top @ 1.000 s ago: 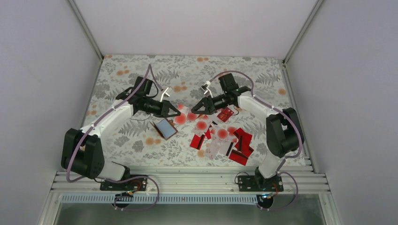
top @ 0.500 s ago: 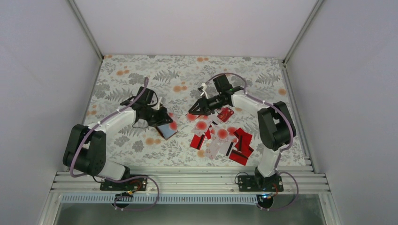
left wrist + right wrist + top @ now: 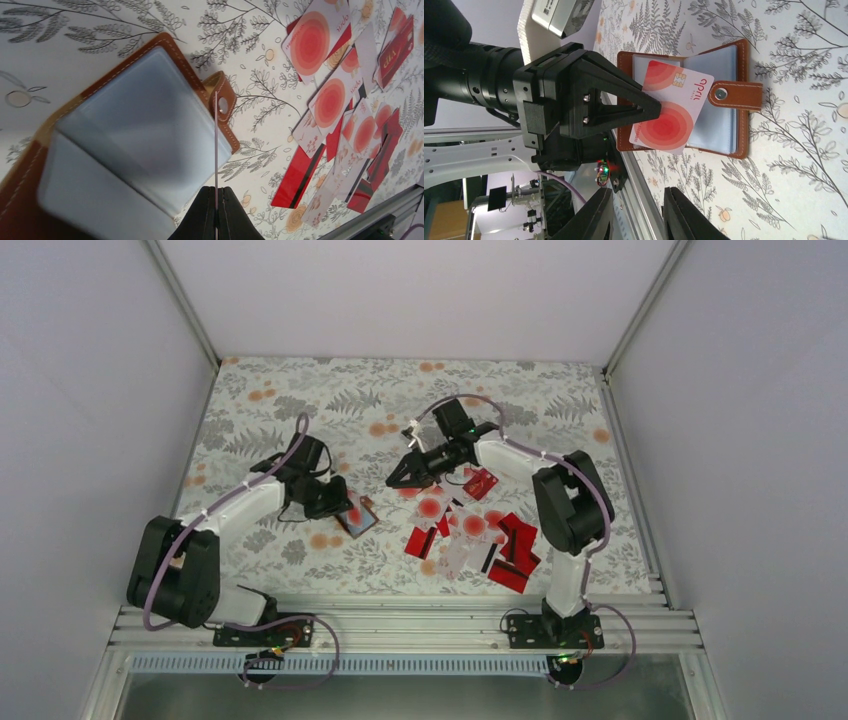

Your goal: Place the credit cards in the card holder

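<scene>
Pinching a white card (image 3: 674, 110) with red round blotches by one of its long sides, the left jaws are pressed together on it. From the left wrist that card (image 3: 216, 140) shows only as a thin upright line rising from between the black fingertips. It hangs over the open wallet (image 3: 135, 130), close above the pale blue-grey pockets; whether its far edge touches a pocket I cannot tell.

The wallet (image 3: 716, 127) lies flat and spread open on the desk (image 3: 300, 400), brown cover down, pockets up. Its strap (image 3: 223, 107), with a metal snap, sticks out past one side. From above, the wallet (image 3: 362, 523) sits just beside the tip of the left arm (image 3: 245, 505), in the left half of the desk.

The right jaws are spread, with the metal rail at the desk's edge showing in the gap between them. They hover near the middle of the desk, pointed toward the wallet and apart from it, at the end of the right arm (image 3: 500, 452).

The loose cards (image 3: 470, 535) lie scattered in an overlapping heap to the right of the wallet, some white with red blotches, some plain red with a dark stripe. One red card (image 3: 480, 482) lies a little apart from the heap, on its far side, beneath the right arm.
</scene>
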{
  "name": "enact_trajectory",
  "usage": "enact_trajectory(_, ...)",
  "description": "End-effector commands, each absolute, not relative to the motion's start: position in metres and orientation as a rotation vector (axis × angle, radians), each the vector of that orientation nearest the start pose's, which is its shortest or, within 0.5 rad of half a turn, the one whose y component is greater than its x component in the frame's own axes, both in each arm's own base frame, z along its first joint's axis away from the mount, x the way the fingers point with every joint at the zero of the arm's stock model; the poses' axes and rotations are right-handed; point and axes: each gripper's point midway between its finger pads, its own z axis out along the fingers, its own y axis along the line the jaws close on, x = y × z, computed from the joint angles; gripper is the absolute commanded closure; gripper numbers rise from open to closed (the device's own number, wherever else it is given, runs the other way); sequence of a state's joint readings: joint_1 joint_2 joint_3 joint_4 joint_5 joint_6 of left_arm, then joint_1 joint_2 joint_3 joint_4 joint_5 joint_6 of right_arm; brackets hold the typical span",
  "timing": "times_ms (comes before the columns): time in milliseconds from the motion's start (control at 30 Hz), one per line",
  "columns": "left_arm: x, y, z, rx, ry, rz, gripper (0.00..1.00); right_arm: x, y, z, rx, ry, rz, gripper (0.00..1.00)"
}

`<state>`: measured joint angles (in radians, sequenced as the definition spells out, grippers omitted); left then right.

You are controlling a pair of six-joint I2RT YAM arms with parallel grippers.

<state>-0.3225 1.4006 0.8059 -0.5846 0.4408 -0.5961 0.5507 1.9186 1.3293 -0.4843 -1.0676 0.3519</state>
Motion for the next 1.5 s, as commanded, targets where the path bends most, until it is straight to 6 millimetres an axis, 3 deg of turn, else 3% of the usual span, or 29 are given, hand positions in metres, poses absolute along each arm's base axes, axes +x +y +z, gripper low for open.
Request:
enact_trajectory(0,0.253,-0.151,0.075,-0.335,2.866,-0.758,0.98,0.278,0.365,0.136,-0.705,2.620,1.711,0.74)
enact_trajectory(267,0.245,-0.143,0.079,-0.363,2.857,-0.727,0.98,0.265,0.392,0.120,-0.807,2.676,1.657,0.76)
enact_trajectory(467,0.236,-0.135,0.079,-0.386,2.857,-0.683,0.98,0.263,0.410,0.092,-0.884,2.774,1.449,0.77)
enact_trajectory(767,0.216,-0.125,0.067,-0.430,2.870,-0.652,0.98,0.250,0.435,0.072,-0.998,2.797,1.365,0.78)
enact_trajectory(1100,0.204,-0.123,0.053,-0.454,2.872,-0.679,0.98,0.249,0.432,0.034,-0.955,2.896,1.268,0.81)
enact_trajectory(1467,0.204,-0.120,0.048,-0.451,2.836,-0.733,0.97,0.243,0.422,0.009,-0.931,2.962,1.216,0.85)
